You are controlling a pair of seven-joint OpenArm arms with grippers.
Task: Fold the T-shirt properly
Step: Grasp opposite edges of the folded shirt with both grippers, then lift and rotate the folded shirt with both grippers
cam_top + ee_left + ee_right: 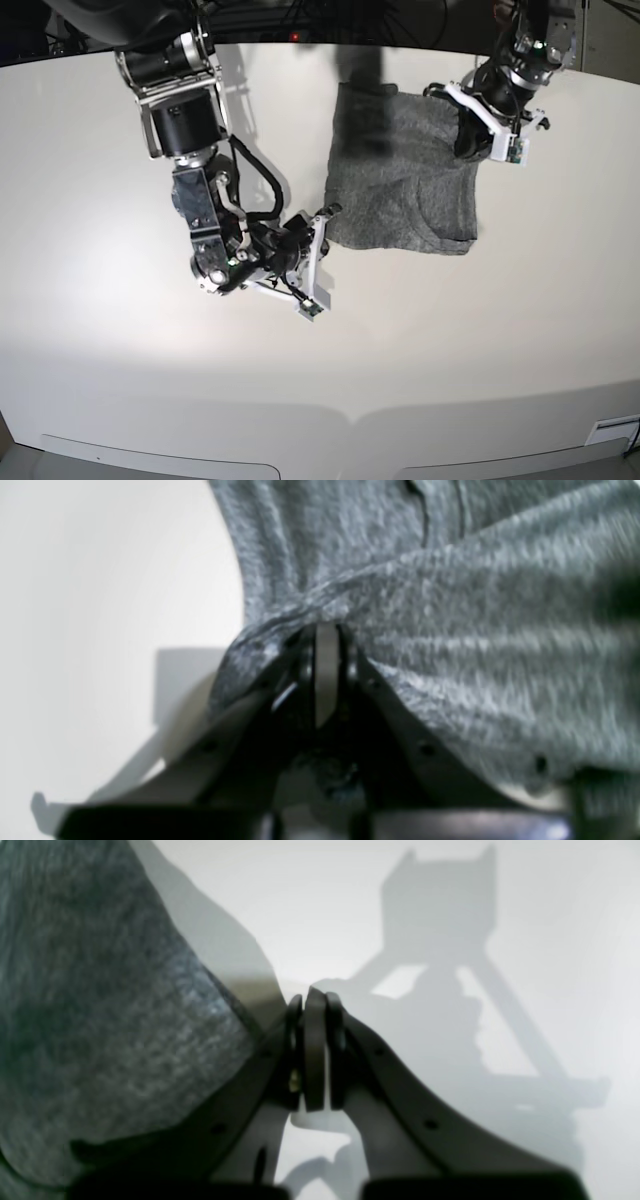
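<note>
Base view: one T-shirt (400,195) is seen lying on the white worktop (320,370), right of centre and toward the far edge. It is the only cloth present and has been gathered into a compact, roughly rectangular packet. Its long axis is seen to run from the far edge toward the near edge of the worktop, with a slight lean; the rounded neckline seam is visible near the lower right part of the packet, facing the near side. Which end the hem lies at cannot be told.

Two arms are counted, each with one gripper. The left gripper (472,140) is placed at the far right corner of the T-shirt. In the left wrist view this gripper (326,635) is shown clenched, with grey knit bunched over and around its tips, so a fold of the T-shirt (450,630) is grasped.

The right gripper (312,240) is found at the near left corner of the packet. In the right wrist view its jaws are pressed together on that corner, and the T-shirt (100,1015) runs in to them from the left.
</note>
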